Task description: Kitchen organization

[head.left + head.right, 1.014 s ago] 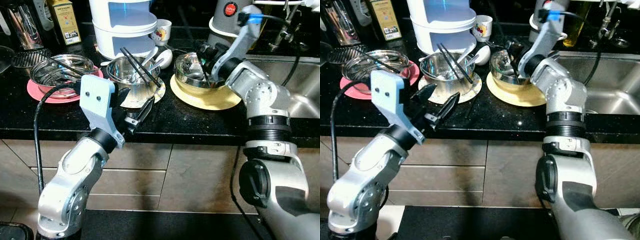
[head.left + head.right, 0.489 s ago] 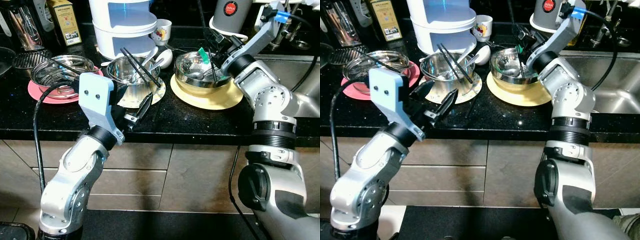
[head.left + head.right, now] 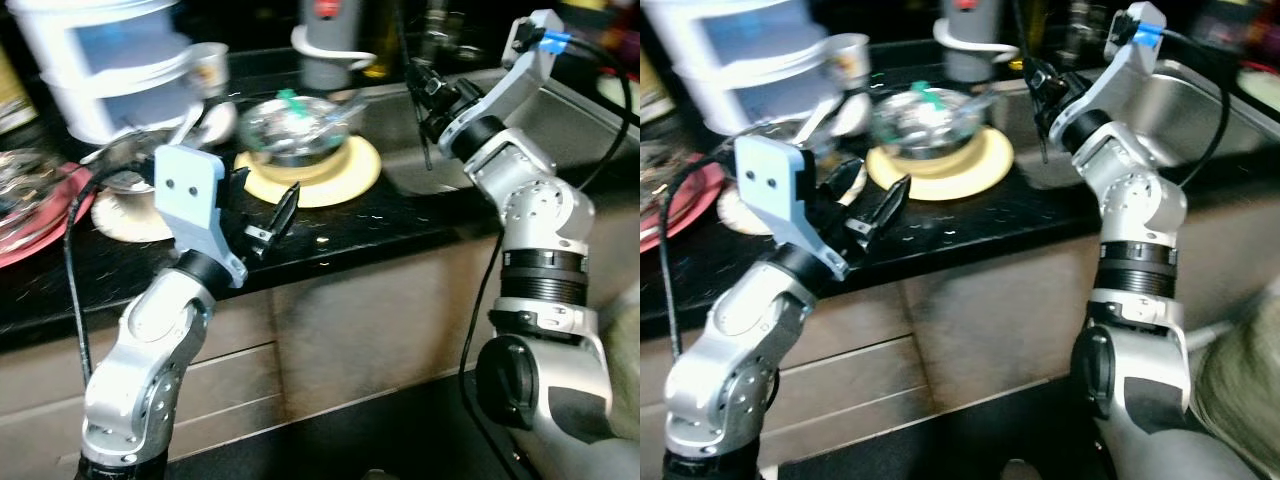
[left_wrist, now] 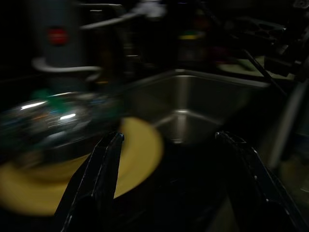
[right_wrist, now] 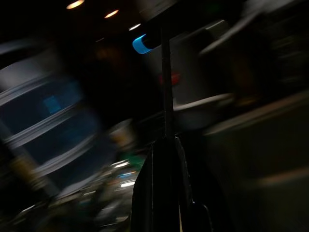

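The pictures are blurry. A black counter [image 3: 400, 215] runs across the front, and a steel sink [image 3: 590, 110] sits at its right end.

The right arm is bent at the elbow and reaches up and over the edge of the sink. The right gripper [image 3: 428, 95] hangs above the near corner of the sink. Its two black fingers are pressed close together, and they pinch a thin black chopstick [image 3: 427, 140]. The stick points down toward the sink. In the right wrist view the chopstick [image 5: 166, 82] pokes straight out from between the closed fingers [image 5: 161, 188].

The left arm is bent too, with its pale blue wrist block up high. The left gripper [image 3: 262, 208] floats just over the front of the counter. Its fingers are spread wide apart and hold nothing. In the left wrist view one finger [image 4: 99, 179] is far from the other, and the sink shows between them.

Behind the left gripper sits a yellow plate [image 3: 345, 175] with a shiny metal bowl [image 3: 290, 125] on it. Something green [image 3: 288, 98] sticks up in the bowl. A white container [image 3: 100, 60] stands at the back left, next to a small cup [image 3: 207, 68]. A red plate [image 3: 30, 235] lies at the far left.
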Controlling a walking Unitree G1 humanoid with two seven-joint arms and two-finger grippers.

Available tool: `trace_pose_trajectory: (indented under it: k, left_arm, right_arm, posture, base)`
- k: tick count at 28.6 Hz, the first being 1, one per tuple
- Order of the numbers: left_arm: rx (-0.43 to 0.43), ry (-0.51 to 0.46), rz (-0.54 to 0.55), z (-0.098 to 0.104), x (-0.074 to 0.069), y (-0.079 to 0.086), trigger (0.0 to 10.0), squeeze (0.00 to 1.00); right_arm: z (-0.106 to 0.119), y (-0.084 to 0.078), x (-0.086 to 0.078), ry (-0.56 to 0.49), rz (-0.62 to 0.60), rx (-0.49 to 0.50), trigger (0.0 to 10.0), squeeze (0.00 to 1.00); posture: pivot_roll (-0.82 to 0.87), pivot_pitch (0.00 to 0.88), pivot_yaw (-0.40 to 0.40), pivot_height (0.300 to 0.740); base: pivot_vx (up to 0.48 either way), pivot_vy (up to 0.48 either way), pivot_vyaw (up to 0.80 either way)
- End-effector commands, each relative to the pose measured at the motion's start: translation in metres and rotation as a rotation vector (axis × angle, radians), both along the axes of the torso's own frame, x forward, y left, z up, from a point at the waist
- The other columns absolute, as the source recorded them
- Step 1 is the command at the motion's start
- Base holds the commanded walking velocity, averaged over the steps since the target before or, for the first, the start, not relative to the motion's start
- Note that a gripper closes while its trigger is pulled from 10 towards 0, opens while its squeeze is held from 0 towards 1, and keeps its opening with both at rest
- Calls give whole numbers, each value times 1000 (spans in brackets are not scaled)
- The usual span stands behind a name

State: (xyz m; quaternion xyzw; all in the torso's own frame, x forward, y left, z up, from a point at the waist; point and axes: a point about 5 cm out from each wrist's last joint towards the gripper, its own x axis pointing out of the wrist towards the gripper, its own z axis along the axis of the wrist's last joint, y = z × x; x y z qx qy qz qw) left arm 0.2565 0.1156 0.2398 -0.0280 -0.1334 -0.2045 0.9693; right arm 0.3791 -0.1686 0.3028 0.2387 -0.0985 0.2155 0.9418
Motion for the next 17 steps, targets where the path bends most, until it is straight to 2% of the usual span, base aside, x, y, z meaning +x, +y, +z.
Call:
trace_pose_trajectory:
  k: [1, 5, 11, 17]
  left_arm:
    - [14, 10, 22, -3, 1, 3, 10000, 0]
    - [12, 23, 29, -5, 1, 3, 10000, 0]
    - [7, 46, 54, -8, 3, 6, 10000, 0]
    - [46, 77, 134, -13, 9, 12, 10000, 0]
  right_arm:
    - [3, 7, -1, -20, 8, -12, 10000, 0]
    - [2, 6, 0, -17, -14, -35, 10000, 0]
    - [-3, 7, 3, -5, -78, -122, 10000, 0]
    - [-9, 9, 5, 15, -113, -188, 10000, 0]
  posture:
    - [14, 32, -2, 740]
    - [14, 31, -1, 740]
    - [14, 31, -3, 740]
    - [14, 31, -3, 740]
  base:
    - [0, 0, 0]
    - [0, 0, 0]
    - [0, 0, 0]
    - [0, 0, 0]
